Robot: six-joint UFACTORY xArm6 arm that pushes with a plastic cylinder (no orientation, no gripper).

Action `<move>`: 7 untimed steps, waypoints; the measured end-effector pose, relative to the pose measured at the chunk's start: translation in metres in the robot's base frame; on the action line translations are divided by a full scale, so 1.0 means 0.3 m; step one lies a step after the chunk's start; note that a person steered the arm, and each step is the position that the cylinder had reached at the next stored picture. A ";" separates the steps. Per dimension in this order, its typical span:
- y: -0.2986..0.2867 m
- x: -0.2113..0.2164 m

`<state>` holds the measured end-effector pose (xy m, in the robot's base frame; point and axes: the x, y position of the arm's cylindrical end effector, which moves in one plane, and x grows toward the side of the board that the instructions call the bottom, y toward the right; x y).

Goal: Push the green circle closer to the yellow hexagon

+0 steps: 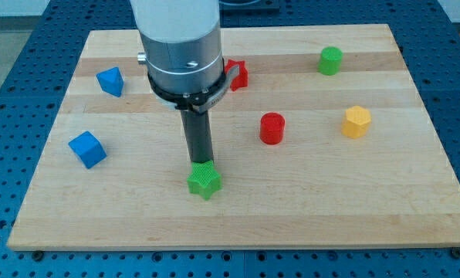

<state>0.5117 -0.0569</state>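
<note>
The green circle [330, 59] is seen near the view's top right of the wooden worktop [415, 201], standing upright as a short cylinder, with bare wood all round it. The yellow hexagon [356, 121] is placed below it and slightly toward the view's right, the two being apart and not touching. A red cylinder [272, 127] is found to the view's left of the yellow hexagon, at about the same height in the view and clear of it.

The dark rod is carried down from the large silver and white arm body [182, 46] near the middle of the view, left of the red cylinder. My tip [201, 164] is set at the top edge of a green star-shaped block [204, 181]; contact appears to be made there, though the very end is partly hidden by the block. The tip is well apart from the green circle and from the yellow hexagon.

A red block [238, 73] is partly hidden behind the arm body, so its shape cannot be made out. Two blue blocks are seen at the view's left: one [110, 80] near the top, and a blue cube [86, 149] lower down, near the left edge.

No fingers are fitted to this arm, so no open or closed state can be told.
</note>
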 end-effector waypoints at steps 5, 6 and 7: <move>0.783 0.032; 1.083 -0.080; 1.256 -0.298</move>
<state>0.4223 0.3198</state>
